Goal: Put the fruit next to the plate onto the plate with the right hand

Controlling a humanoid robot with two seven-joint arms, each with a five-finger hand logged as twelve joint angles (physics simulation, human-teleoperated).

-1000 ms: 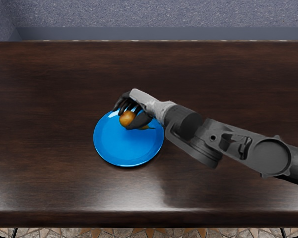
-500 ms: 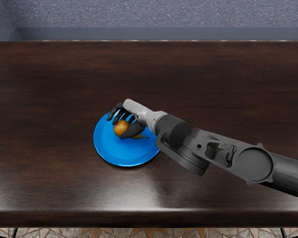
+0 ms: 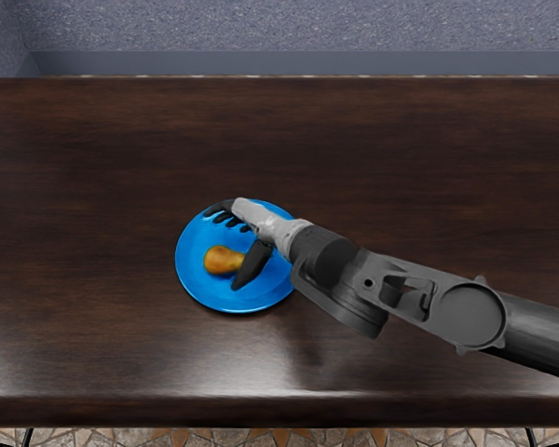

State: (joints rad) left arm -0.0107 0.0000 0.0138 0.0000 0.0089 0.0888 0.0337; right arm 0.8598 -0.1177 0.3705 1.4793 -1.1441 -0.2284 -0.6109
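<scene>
An orange-brown pear-shaped fruit [image 3: 222,260] lies on the blue plate [image 3: 197,279], left of its middle. My right hand [image 3: 235,237] hovers over the plate's upper right part, its arm coming in from the right edge. The fingers [image 3: 222,217] are spread out above the fruit and the thumb [image 3: 249,264] points down just right of it. Nothing is in the hand, and no gap shows between thumb and fruit. The left arm is out of view.
The dark wooden table [image 3: 93,158] spreads wide around the plate. Its front edge [image 3: 261,400] runs near the bottom of the picture. My right forearm [image 3: 401,298] covers the plate's right rim and the table behind it.
The hand carried the fruit down and leftward onto the plate, then the fingers spread and let it go. The fruit now lies free on the plate.
</scene>
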